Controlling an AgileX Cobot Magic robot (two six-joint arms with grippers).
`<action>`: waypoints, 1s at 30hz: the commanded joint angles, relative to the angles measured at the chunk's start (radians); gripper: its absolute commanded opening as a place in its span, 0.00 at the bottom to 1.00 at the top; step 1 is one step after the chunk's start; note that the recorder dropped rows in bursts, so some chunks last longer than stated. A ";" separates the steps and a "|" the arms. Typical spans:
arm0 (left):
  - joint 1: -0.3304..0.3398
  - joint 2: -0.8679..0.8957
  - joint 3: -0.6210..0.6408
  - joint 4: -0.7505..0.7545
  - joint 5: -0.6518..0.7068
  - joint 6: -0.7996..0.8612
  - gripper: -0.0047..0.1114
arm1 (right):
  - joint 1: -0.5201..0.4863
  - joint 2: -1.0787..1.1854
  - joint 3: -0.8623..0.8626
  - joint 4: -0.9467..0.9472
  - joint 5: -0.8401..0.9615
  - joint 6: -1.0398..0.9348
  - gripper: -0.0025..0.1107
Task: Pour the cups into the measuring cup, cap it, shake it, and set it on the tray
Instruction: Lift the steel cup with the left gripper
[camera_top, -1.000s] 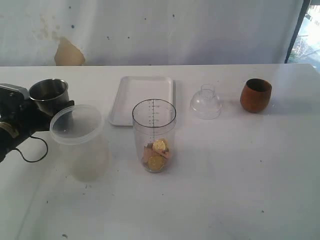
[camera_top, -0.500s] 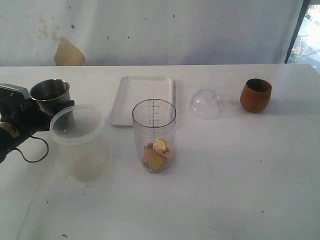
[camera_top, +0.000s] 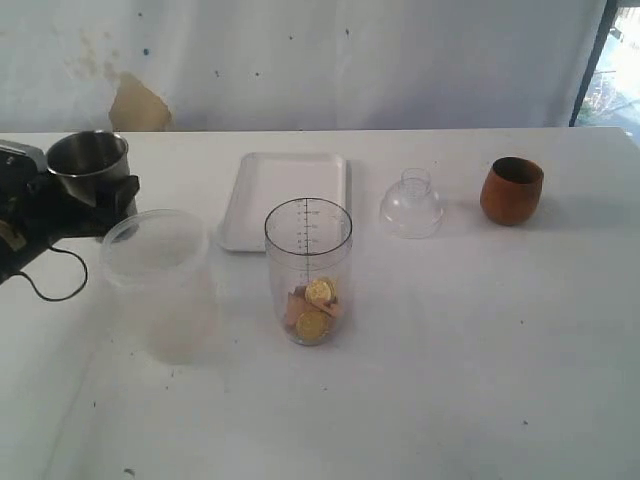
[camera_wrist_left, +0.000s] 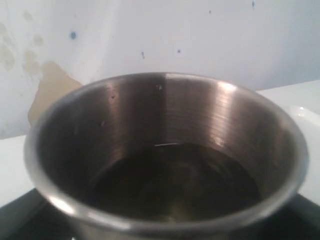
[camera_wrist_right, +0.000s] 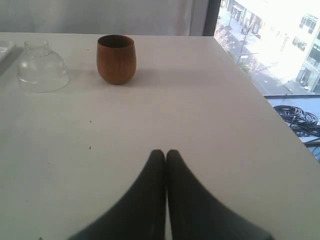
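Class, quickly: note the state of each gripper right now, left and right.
Left gripper: closed on the steel tumbler, held upright.
Right gripper: shut, holding nothing.

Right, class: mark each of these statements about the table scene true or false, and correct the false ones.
1. The cap sits on the measuring cup. False: the cap stands on the table, apart from the measuring cup.
2. The left gripper holds the steel tumbler upright. True.
3. The wooden cup lies on the tray. False: the wooden cup stands upright on the table, well to the right of the tray.
4. The right gripper is shut and holds nothing. True.
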 joint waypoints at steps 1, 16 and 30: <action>-0.002 -0.101 -0.004 -0.006 -0.003 -0.036 0.04 | -0.006 -0.004 0.007 0.000 -0.004 -0.008 0.02; -0.012 -0.312 -0.228 0.273 0.223 -0.359 0.04 | -0.006 -0.004 0.007 0.000 -0.004 -0.008 0.02; -0.203 -0.240 -0.413 0.314 0.306 -0.440 0.04 | -0.006 -0.004 0.007 0.000 -0.004 -0.008 0.02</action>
